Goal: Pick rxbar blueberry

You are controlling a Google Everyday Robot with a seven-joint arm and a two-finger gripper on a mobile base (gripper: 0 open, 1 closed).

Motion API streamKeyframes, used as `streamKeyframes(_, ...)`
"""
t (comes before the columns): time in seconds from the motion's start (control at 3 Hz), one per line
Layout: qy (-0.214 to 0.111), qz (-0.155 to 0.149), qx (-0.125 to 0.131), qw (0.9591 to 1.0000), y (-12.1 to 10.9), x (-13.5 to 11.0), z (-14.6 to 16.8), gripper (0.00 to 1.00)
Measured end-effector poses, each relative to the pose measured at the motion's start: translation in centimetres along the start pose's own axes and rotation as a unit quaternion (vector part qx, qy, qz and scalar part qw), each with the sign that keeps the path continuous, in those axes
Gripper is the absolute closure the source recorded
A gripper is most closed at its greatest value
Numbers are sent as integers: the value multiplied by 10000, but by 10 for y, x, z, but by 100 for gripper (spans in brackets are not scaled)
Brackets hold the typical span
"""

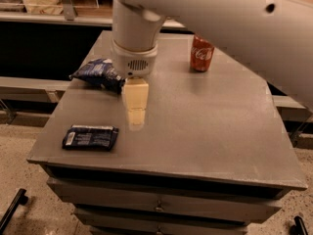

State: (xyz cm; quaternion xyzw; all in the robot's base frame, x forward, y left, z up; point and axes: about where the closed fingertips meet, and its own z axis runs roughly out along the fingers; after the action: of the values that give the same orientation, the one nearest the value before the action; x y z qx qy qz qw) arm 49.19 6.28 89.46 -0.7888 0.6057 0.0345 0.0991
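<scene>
The rxbar blueberry (91, 137) is a small flat dark navy wrapper with pale lettering and a white patch at its left end. It lies flat near the front left corner of the grey table (210, 131). My gripper (135, 112) hangs from the white arm above the table's left middle, its cream-coloured fingers pointing down. It is up and to the right of the bar, apart from it, and holds nothing that I can see.
A puffy dark blue-and-white snack bag (98, 74) lies at the table's left edge, partly behind the arm. A red cola can (201, 54) stands at the back. Drawers sit below the table's front edge.
</scene>
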Motion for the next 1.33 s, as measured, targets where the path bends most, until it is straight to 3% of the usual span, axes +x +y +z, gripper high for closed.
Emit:
streamKeyframes(0.33, 56, -37, 24, 10000, -4, -8, 4, 0)
streamKeyframes(0.67, -124, 128, -195, 9997, -5, -16, 13, 0)
streamKeyframes(1.0, -171, 439, -264, 9985, -4, -31, 19, 0)
streamKeyframes(1.33, 107, 773, -280, 9966, 3, -45, 25, 0)
